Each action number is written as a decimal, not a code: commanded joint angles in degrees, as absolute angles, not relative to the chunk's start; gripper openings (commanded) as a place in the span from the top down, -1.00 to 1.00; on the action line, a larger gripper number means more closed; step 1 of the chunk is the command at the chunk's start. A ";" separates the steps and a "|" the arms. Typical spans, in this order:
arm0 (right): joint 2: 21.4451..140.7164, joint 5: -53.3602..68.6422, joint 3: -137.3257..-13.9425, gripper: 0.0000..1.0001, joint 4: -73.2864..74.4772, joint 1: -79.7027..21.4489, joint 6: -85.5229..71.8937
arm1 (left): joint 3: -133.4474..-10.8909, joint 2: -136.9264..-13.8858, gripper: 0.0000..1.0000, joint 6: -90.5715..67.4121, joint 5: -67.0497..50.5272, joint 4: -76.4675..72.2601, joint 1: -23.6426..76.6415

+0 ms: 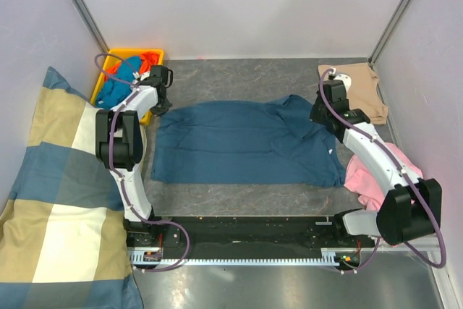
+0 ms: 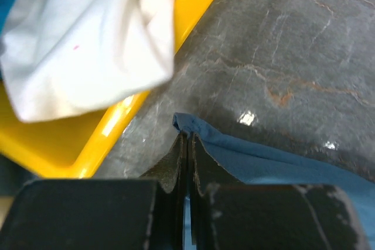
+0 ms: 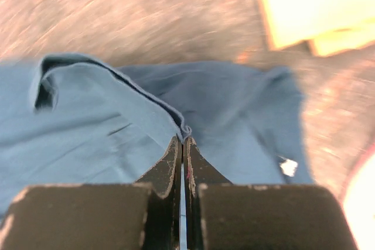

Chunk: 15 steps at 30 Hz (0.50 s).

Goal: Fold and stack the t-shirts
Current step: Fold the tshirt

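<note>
Two corners of the large dark teal-blue cotton t-shirt (image 1: 246,142) are pinched at once. The left jaws are closed tight on its far left hem corner (image 2: 193,126), beside the yellow plastic bin (image 1: 110,57). The right jaws are closed on a ridge of its far right edge (image 3: 176,122), near the tan-beige t-shirt (image 1: 362,88), which lies folded in the far right corner. The teal shirt itself lies spread flat across the middle of the grey marbled worktop (image 1: 239,77).

This looks like the start of a fold that brings the far edge towards the near hem. To do it well, both arms should lift together only enough to clear the cloth, travel level and at the same pace so the edge stays taut, then lay it down squarely on the near hem. The left pinch looks shallow, right at the corner tip, so a sharp tug could slip it free.

No brand or writing can be read. A small white tag (image 1: 330,152) shows near the shirt's right side, too small to make out.
</note>
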<state>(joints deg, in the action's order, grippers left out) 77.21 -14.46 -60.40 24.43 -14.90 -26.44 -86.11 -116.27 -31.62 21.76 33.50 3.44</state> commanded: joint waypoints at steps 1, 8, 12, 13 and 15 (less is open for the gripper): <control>72.34 -23.72 -61.79 1.00 30.22 -13.62 -28.39 | -83.24 -110.04 0.96 -30.50 21.97 30.41 2.90; 68.47 -27.77 -61.70 1.00 35.15 -12.22 -29.62 | -78.58 -105.21 0.96 -30.67 22.24 29.44 2.81; 66.63 -28.12 -60.56 1.00 36.56 -11.78 -29.97 | -74.72 -101.70 0.96 -31.73 22.32 29.18 2.73; 66.36 -28.04 -60.38 1.00 37.08 -11.86 -29.97 | -73.05 -100.99 0.96 -31.82 22.24 29.09 2.72; 65.57 -28.21 -60.12 1.00 37.70 -11.52 -29.88 | -71.11 -98.71 0.96 -32.43 22.15 28.57 2.72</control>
<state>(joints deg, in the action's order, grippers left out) 68.27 -25.06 -60.38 35.24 -12.29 -29.28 -74.22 -104.01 -31.62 21.67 30.61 3.25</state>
